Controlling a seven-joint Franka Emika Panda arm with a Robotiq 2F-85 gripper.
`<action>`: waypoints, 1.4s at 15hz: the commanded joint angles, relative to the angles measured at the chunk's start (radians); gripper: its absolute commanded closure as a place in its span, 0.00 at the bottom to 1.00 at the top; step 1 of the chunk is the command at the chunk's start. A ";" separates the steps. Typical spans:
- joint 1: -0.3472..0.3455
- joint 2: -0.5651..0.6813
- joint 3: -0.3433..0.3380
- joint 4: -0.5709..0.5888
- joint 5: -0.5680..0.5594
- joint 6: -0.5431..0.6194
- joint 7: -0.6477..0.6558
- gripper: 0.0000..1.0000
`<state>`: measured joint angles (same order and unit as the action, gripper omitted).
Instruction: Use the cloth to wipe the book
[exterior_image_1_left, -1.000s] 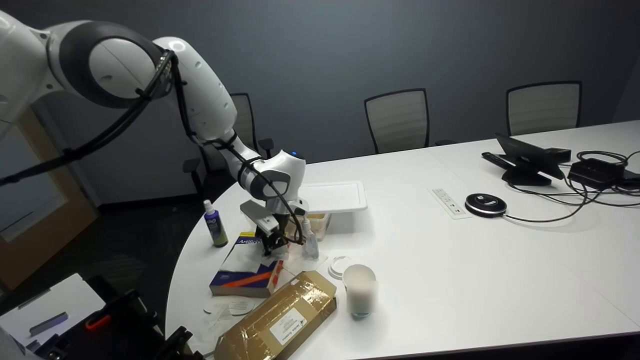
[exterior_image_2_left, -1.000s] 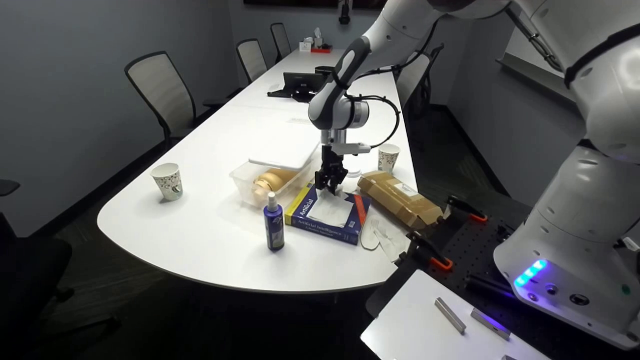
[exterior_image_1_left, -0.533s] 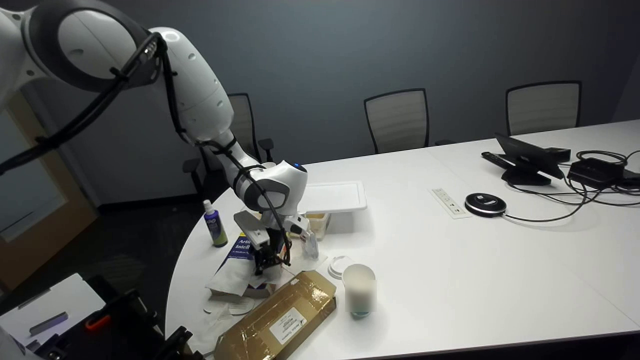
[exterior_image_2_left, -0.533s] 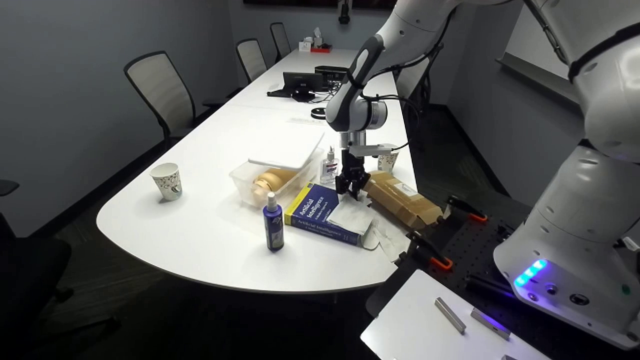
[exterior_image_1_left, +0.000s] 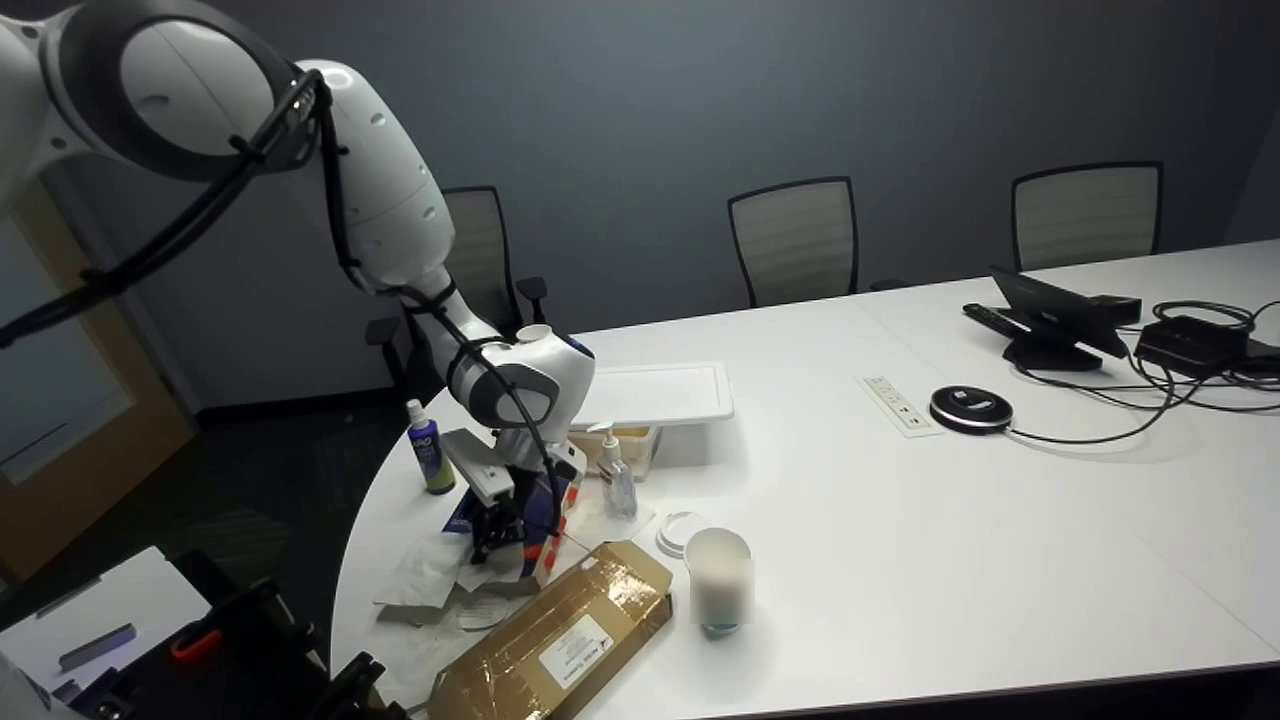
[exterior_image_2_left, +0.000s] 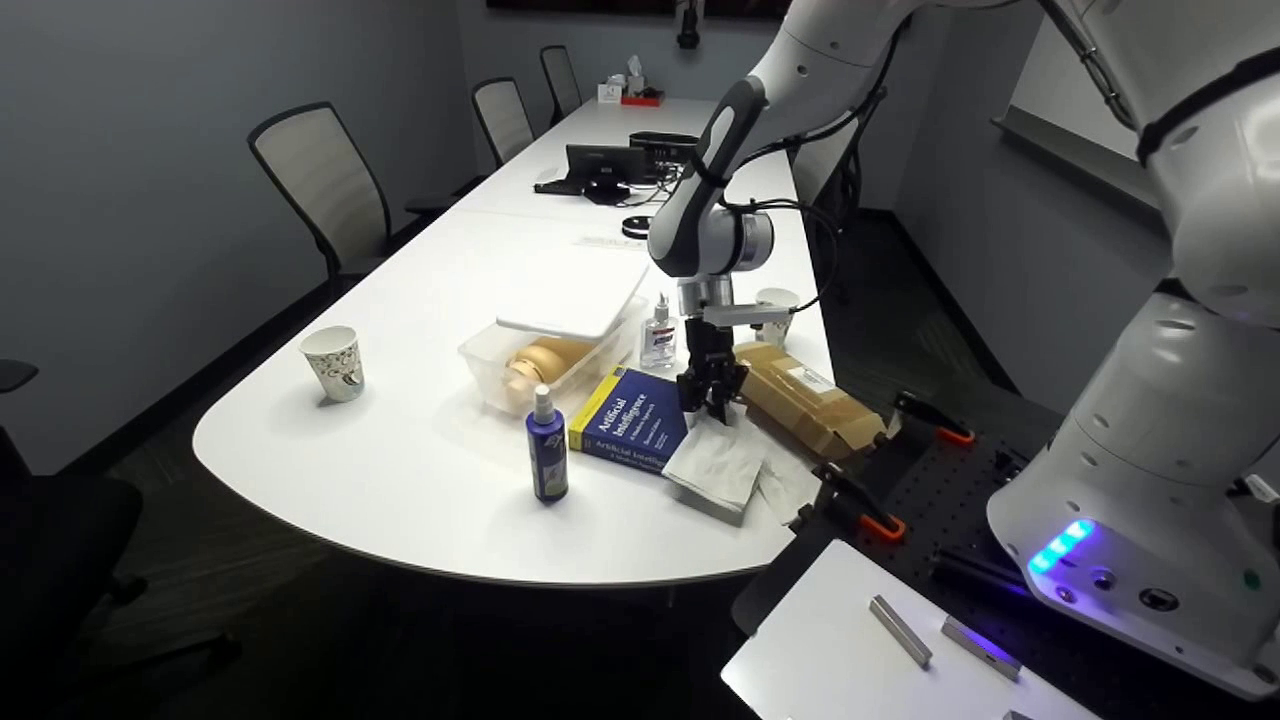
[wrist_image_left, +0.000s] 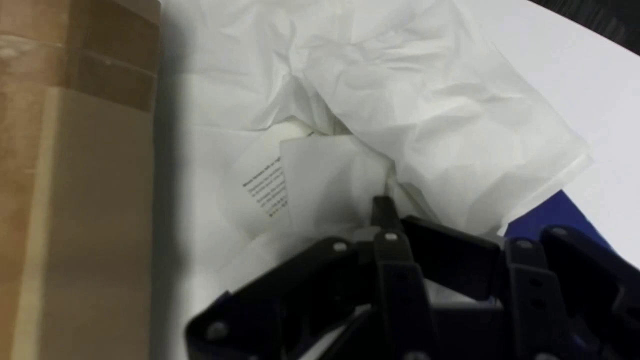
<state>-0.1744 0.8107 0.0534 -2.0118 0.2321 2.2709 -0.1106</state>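
Gripper, jaws together, pinches a bunched part of white cloth, presumably so the loose rest can sweep the book, which lies flat on the table, robot-side end partly covered by cloth drooping past its edge.

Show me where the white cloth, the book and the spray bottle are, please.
White cloth (exterior_image_2_left: 716, 460): in an exterior view, on the middle of its spread part.
Book (exterior_image_2_left: 634, 413): in an exterior view, on its blue front cover.
Spray bottle (exterior_image_1_left: 431, 452): in an exterior view, on its body.
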 joint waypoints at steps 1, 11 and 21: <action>0.028 -0.001 0.020 0.019 -0.014 -0.017 -0.028 1.00; 0.090 0.114 0.048 0.265 -0.085 -0.164 -0.068 1.00; 0.100 0.239 0.083 0.499 -0.066 -0.246 -0.126 1.00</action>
<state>-0.0727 1.0147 0.1236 -1.5788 0.1618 2.0488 -0.2123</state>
